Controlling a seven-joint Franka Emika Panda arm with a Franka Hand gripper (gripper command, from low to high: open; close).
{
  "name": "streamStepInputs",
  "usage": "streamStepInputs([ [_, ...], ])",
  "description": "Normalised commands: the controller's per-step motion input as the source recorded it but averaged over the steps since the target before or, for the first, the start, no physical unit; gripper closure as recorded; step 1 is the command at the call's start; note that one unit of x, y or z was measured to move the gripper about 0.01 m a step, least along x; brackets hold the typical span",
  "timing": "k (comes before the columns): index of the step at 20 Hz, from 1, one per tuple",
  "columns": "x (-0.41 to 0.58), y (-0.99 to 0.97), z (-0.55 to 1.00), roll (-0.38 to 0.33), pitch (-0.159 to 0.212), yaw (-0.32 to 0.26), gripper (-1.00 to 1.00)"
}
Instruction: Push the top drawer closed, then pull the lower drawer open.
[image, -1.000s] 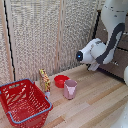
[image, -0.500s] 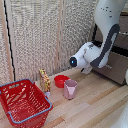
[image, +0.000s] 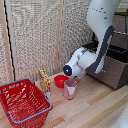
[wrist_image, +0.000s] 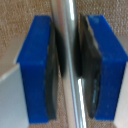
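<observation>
Pale woven panels (image: 40, 35) back a light wood-plank surface (image: 95, 107), and a dark brown cabinet stands at the exterior view's right. I count two drawers in it. The top drawer (image: 120, 27) sits high against the cabinet. The lower drawer (image: 112, 67) is below it, its deep box standing out from the cabinet toward the exterior view's left.

On the planks, well apart from the cabinet, there is one red wire basket (image: 22, 102), one red bowl (image: 61, 80), one pink cup (image: 70, 90) just in front of the bowl, and one slim yellow spotted figure (image: 45, 80) standing upright between basket and bowl.

My arm hides my gripper in the exterior view. In the wrist view, my gripper (wrist_image: 70, 65) is nearly closed around one slim silver bar handle (wrist_image: 67, 20). The two blue fingers (wrist_image: 35, 70) press their black pads (wrist_image: 52, 75) against the bar from either side, with brown drawer wood behind it. It looks to be the lower drawer's handle.
</observation>
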Motion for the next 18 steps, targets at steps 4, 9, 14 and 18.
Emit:
streamStepInputs([
  [4, 0.159, -0.11, 0.65, -0.014, 0.027, 0.0, -1.0],
  [9, 0.166, 0.0, 0.6, 0.006, 0.021, 0.0, -1.0],
  [14, 0.18, 0.26, 0.04, 0.047, 0.034, 0.002, -1.0],
  [18, 0.189, 0.22, -0.14, -0.045, 0.1, 0.042, -1.0],
])
